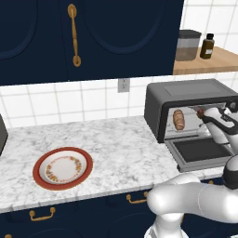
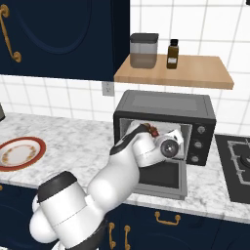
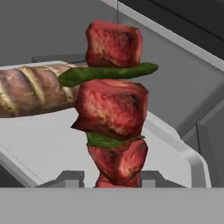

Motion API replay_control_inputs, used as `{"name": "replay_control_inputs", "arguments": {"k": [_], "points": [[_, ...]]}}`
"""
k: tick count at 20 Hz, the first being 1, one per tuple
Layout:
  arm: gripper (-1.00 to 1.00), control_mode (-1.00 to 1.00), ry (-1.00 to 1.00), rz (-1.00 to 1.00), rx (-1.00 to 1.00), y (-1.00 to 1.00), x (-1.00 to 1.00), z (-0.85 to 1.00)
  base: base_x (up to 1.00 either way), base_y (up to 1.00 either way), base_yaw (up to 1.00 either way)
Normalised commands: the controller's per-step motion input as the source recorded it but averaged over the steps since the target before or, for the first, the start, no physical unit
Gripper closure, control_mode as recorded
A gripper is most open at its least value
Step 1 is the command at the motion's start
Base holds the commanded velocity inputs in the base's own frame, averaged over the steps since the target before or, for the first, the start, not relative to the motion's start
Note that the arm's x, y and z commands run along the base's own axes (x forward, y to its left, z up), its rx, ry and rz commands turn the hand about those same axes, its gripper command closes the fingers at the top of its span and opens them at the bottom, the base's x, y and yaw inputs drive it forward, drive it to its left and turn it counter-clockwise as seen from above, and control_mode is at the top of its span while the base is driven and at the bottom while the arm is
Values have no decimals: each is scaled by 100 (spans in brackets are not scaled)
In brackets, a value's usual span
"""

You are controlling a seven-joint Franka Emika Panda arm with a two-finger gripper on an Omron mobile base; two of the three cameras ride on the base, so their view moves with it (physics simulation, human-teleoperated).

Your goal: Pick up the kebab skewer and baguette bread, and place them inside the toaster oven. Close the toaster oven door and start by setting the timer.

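Note:
The dark grey toaster oven stands on the counter with its door dropped open and flat. The baguette bread lies inside on the left of the cavity, and it appears again in the hand view. My gripper reaches into the oven mouth, shut on the kebab skewer, whose red meat chunks and green slices rise upright between the fingertips. The skewer hangs right of the bread, above the oven tray. From the right, the skewer shows just inside the oven, above the door.
A red-rimmed plate sits on the marble counter to the left. A wooden shelf above the oven carries a jar and a brown bottle. A stove top lies right of the oven, whose knobs are on its right face.

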Motion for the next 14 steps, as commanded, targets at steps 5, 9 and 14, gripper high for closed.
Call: {"name": "replay_control_inputs", "arguments": {"k": [5,9,14], "points": [[100,-100,0,0,0,-8,0,-10,0,0,0],[100,-100,-4,0,0,0,0,20,0,0,0],[100,-100,0,0,0,0,0,14,0,0,0]]}}
